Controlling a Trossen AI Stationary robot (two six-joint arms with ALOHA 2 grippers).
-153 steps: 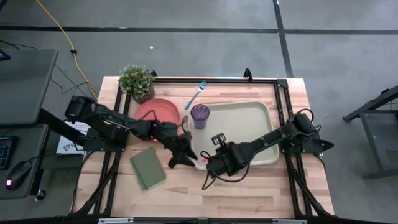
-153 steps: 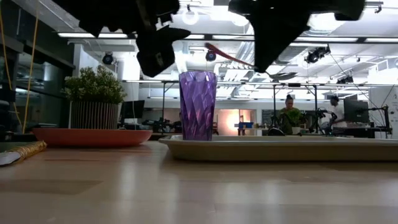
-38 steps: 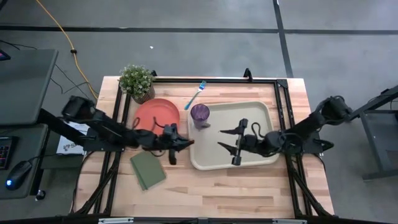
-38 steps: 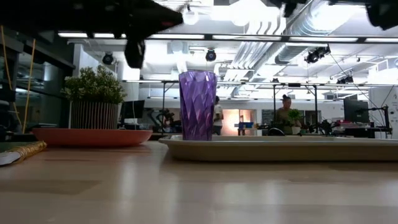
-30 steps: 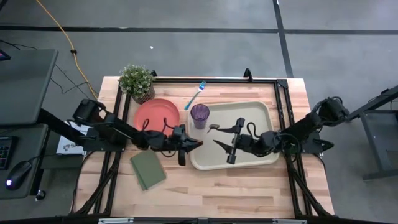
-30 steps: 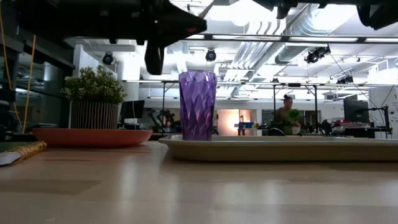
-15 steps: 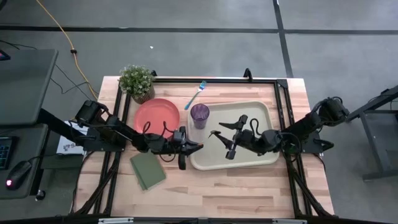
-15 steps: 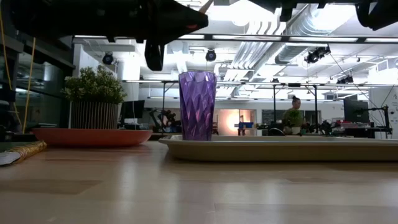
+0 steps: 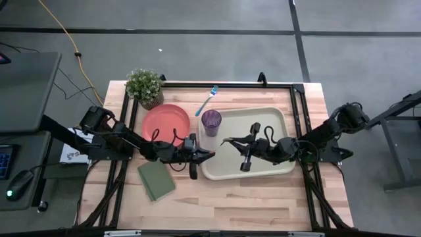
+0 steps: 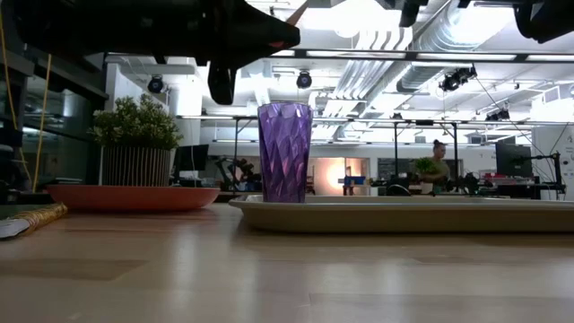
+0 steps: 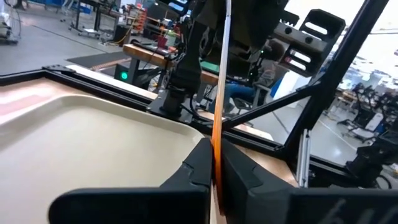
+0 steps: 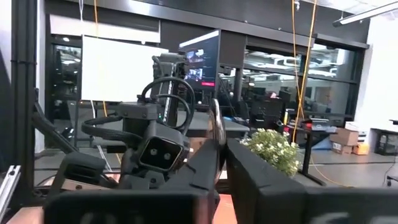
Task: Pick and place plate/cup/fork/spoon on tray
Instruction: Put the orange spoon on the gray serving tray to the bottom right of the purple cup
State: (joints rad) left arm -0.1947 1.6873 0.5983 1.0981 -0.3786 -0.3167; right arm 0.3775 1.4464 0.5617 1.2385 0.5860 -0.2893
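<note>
The spoon [image 11: 222, 56], orange at its handle end, hangs in the air between my two grippers, over the near left corner of the beige tray [image 9: 266, 120]. My left gripper [image 9: 209, 155] is shut on one end and my right gripper [image 9: 227, 141] on the other. The purple cup [image 9: 211, 121] stands upright in the tray's far left corner. The orange-red plate [image 9: 166, 120] lies flat on the table left of the tray. The blue-handled fork [image 9: 207, 99] lies on the table beyond the tray. My left gripper pinches the spoon's orange handle end [image 11: 216, 146] between its two fingers. The fingers lie level, pointing toward the table's right, along the spoon. The spoon is lifted clear of the tray. My right gripper pinches the spoon's bowl end [image 12: 216, 132] between its two fingers. The fingers come level from the table's right and point at my left gripper. The spoon runs on from them toward the left arm's wrist.
A green pad [image 9: 156, 178] lies near the table's front left. A potted plant [image 9: 145, 85] stands at the far left corner. A black frame [image 9: 230, 85] runs along the table's edges. The tray's middle and right part are bare.
My right gripper has risen and has shut on the spoon's bowl end. My left gripper has shut on the handle, and the spoon has stayed in the air over the tray's near left corner.
</note>
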